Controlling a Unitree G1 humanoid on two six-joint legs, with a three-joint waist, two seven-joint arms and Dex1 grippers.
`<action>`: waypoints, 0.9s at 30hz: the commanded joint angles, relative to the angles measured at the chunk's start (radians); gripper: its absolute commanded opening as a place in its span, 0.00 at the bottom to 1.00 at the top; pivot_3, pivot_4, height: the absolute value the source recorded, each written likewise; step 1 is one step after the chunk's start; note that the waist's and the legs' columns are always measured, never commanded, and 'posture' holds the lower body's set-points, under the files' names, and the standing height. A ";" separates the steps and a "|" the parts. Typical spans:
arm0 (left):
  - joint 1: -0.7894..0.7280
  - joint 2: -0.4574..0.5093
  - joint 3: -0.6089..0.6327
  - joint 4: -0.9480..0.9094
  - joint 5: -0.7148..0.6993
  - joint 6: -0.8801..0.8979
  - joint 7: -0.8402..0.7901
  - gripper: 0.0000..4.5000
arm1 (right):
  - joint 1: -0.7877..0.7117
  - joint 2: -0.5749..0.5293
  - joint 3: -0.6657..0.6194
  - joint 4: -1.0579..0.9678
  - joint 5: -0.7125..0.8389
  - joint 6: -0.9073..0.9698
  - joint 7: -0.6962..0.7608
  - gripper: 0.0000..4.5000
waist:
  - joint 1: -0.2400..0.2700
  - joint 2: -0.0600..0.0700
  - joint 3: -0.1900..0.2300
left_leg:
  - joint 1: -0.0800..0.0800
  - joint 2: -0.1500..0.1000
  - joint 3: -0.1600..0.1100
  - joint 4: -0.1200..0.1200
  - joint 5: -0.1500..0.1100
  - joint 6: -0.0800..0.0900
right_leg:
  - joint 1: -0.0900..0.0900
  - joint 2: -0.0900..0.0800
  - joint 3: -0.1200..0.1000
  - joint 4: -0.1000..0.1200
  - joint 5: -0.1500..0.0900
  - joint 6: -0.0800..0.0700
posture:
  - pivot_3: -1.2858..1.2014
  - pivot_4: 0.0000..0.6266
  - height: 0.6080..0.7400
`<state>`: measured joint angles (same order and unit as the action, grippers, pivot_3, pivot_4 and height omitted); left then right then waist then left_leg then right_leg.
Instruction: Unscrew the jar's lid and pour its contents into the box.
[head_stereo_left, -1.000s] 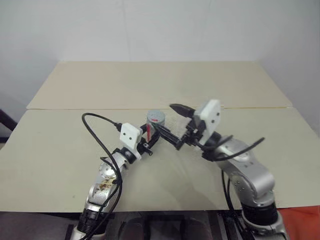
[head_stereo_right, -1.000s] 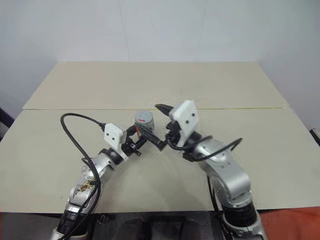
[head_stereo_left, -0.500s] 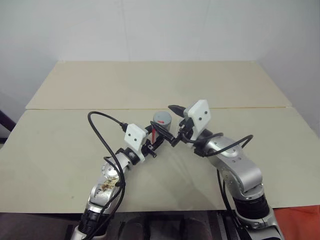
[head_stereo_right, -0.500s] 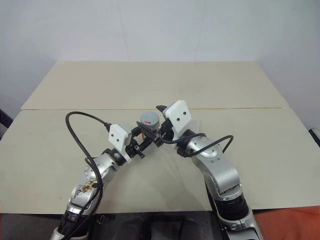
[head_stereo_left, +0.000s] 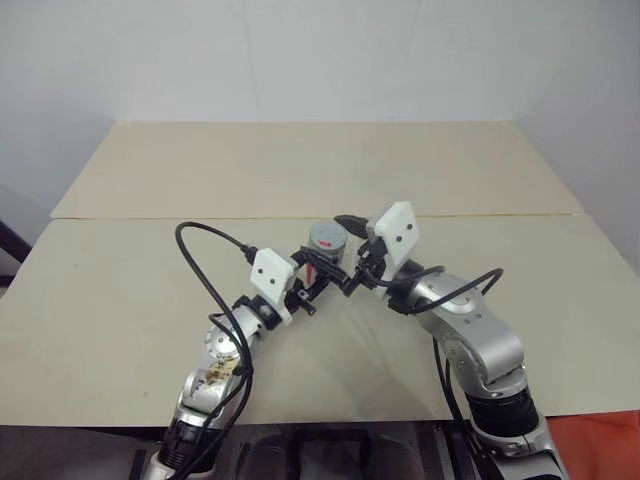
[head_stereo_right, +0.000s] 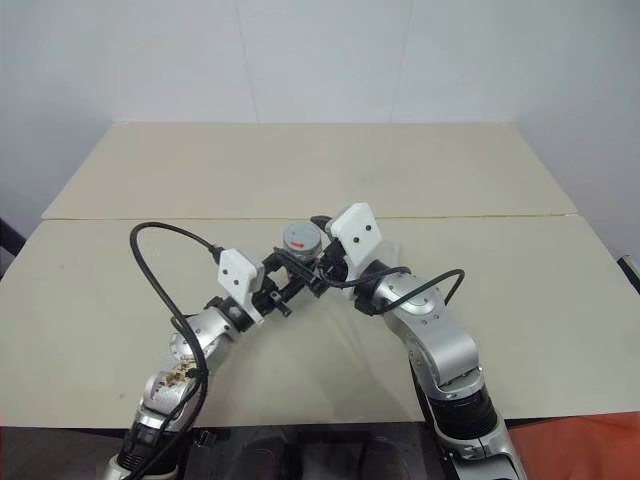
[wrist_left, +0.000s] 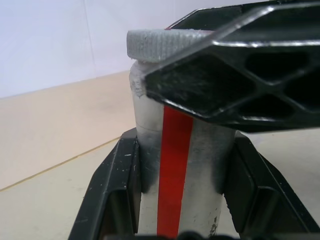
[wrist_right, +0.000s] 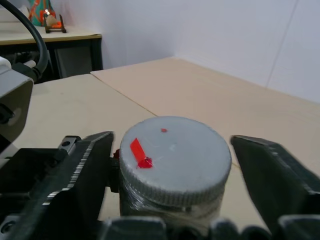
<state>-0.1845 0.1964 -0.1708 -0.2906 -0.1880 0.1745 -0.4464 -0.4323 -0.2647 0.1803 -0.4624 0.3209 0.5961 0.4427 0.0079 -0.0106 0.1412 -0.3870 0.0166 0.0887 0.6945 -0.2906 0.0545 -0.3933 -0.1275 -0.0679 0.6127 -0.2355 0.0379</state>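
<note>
The left hand (wrist_left: 175, 200) is clenched on the jar (wrist_left: 175, 165) — held upright above the bench (head_stereo_left: 300, 170). The right hand (wrist_right: 170, 165) brackets the lid (wrist_right: 170, 150), one finger touching, the other apart — not yet gripping.

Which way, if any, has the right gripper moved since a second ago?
Yes. The right gripper has come in toward the jar and slightly down, judged against the table seam, and now brackets the lid.
</note>
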 joint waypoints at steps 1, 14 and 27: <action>0.005 0.001 -0.002 -0.022 0.005 -0.032 -0.006 0.41 | -0.014 0.003 -0.023 -0.035 0.017 -0.003 0.000 0.65 | 0.000 0.000 0.000 | 0.000 0.000 0.000 0.000 0.000 0.000 | 0.000 0.000 0.000 0.000 0.000 0.000 | 0.52 0.24 1.00; 0.021 0.067 0.004 -0.058 -0.059 0.004 -0.098 0.41 | -0.005 -0.047 -0.036 -0.012 0.082 -0.043 0.120 0.64 | 0.000 0.000 0.000 | -0.001 0.000 0.000 0.000 0.000 0.000 | -0.001 0.000 0.000 0.000 0.000 0.000 | 0.52 0.24 1.00; -0.013 0.181 -0.006 -0.086 -0.171 0.043 -0.281 0.41 | -0.227 -0.144 -0.018 0.329 0.206 -0.137 0.634 0.64 | -0.008 0.000 0.000 | 0.000 0.000 0.000 0.000 -0.001 0.001 | -0.001 0.000 0.001 0.000 0.000 0.000 | 0.52 0.24 1.00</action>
<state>-0.1844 0.3770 -0.1452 -0.3205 -0.3495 0.2229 -0.6874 -0.6186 -0.4208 0.1531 -0.1432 0.4936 0.4984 1.0135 -0.0003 -0.0104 0.1414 -0.3875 0.0168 0.0889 0.6943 -0.2912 0.0558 -0.3945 -0.1276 -0.0674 0.6124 -0.2355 0.0378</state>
